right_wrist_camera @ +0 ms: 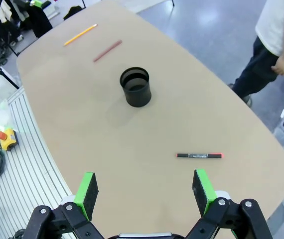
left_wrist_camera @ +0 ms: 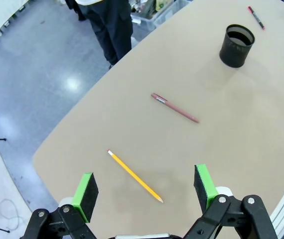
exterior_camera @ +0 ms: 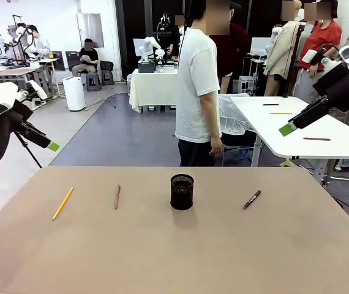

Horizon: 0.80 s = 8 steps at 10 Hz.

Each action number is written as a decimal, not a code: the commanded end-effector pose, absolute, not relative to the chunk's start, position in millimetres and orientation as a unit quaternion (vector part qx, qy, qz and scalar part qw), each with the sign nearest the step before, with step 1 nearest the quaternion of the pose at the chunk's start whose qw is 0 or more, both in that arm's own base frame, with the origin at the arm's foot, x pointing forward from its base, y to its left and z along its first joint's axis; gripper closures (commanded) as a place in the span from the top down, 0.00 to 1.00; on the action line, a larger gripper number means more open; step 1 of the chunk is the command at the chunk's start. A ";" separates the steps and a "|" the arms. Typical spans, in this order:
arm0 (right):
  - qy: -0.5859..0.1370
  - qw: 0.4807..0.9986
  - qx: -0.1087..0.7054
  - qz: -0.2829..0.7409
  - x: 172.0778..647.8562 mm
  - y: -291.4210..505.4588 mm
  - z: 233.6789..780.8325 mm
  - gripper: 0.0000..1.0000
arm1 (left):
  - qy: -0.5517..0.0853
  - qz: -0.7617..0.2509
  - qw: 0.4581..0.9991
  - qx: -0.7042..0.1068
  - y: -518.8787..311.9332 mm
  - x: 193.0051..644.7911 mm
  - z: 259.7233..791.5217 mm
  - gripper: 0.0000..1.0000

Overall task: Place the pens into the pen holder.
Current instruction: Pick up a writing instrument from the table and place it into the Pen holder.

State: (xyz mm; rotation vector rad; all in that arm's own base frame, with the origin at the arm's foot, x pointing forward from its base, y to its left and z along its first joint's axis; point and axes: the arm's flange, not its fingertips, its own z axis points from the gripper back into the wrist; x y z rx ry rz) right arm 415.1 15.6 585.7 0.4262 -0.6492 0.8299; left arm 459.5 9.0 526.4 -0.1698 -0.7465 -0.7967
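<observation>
Left end effector and right end effector hang above the bench, jaws spread wide and holding nothing.
On the plain tan top, the black mesh pen holder stands upright near the middle. A reddish-brown pen and a yellow pencil lie to its left and a black pen with red ends to its right — all outside it. A person stands at the far edge on the grey floor, with a white table behind.

Front view low across table; both wrist views high overhead, pen holder common
</observation>
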 end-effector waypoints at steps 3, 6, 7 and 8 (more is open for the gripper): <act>-0.304 0.843 0.202 0.394 414.7 15.4 585.8 1.00 | -0.354 -0.379 0.851 -0.081 8.7 459.5 526.5 1.00; -0.306 0.836 0.207 0.407 405.2 0.2 602.3 1.00 | -0.343 -0.372 0.856 -0.105 38.4 463.0 542.7 1.00; -0.299 0.835 0.206 0.414 401.1 -8.0 609.3 1.00 | -0.346 -0.367 0.857 -0.101 43.3 460.5 545.5 1.00; -0.302 0.832 0.199 0.420 397.1 -15.9 615.7 1.00 | -0.354 -0.361 0.858 -0.093 50.2 458.4 548.1 1.00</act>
